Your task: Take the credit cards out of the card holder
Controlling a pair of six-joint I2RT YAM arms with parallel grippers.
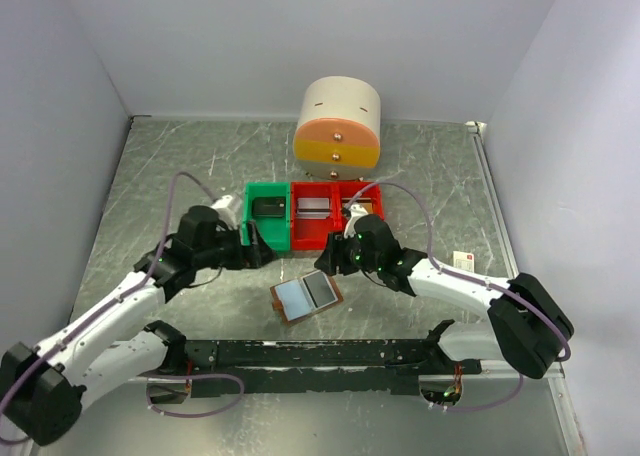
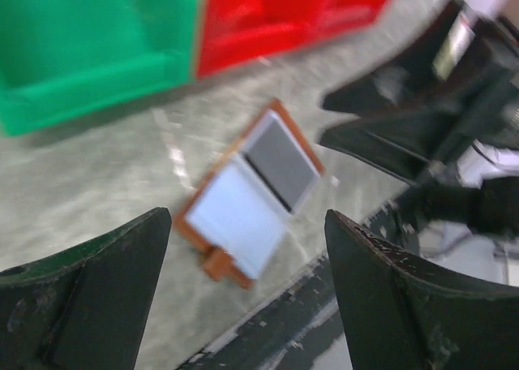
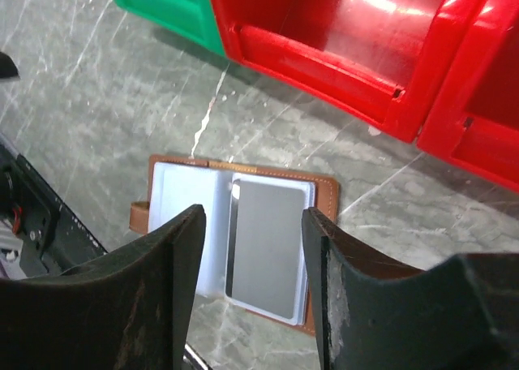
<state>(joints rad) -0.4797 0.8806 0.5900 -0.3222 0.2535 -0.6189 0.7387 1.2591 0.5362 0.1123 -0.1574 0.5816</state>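
Note:
The brown card holder point(image 1: 306, 297) lies open on the table in front of the bins, its pale inner panels facing up. A grey credit card point(image 3: 263, 248) sits in its right half; it also shows in the left wrist view point(image 2: 280, 161). The left half point(image 2: 235, 212) looks pale and bare. My right gripper point(image 3: 253, 212) is open and empty, hovering just above the holder, with the card between its fingers in the right wrist view. My left gripper point(image 2: 247, 216) is open and empty, off to the holder's left near the green bin point(image 1: 266, 216).
Two red bins point(image 1: 312, 216) point(image 1: 362, 204) stand beside the green one, with flat items inside. A round cream and orange drawer unit point(image 1: 338, 124) stands behind. A black rail point(image 1: 310, 354) runs along the near edge. A small cream box point(image 1: 463, 260) lies at the right.

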